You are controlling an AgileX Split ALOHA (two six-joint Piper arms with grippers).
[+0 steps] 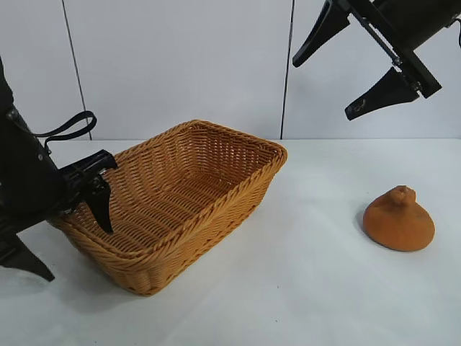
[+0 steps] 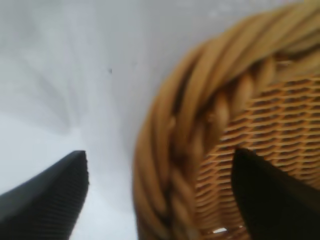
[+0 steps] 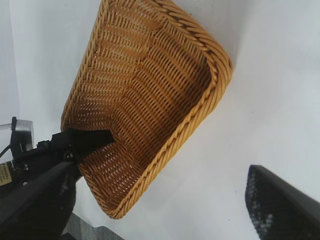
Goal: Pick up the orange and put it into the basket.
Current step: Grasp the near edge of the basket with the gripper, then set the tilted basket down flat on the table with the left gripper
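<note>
So the basket (image 1: 180,202) is sitting left of centre in the exterior view on the white worktop (image 1: 310,288), angled, with one corner pointing to the lower middle of the frame. There's a wide bare stretch of worktop between its right rim and the orange (image 1: 398,219), which is resting at the right side of the frame, well apart from the basket, knobby neck pointing up.

The right gripper (image 1: 351,68) is hanging in the upper right of the frame, high above the worktop, fingers spread wide and holding nothing. The orange is lying below it and a bit to the right, nowhere near touching.

The left gripper (image 1: 68,223) is sitting at the left edge of the frame, right at the basket's near-left rim. In the left wrist view its fingers (image 2: 47,200) are spread, straddling the braided rim (image 2: 175,150), one finger outside and one over the inside weave. Can't tell if they're touching it.
</note>
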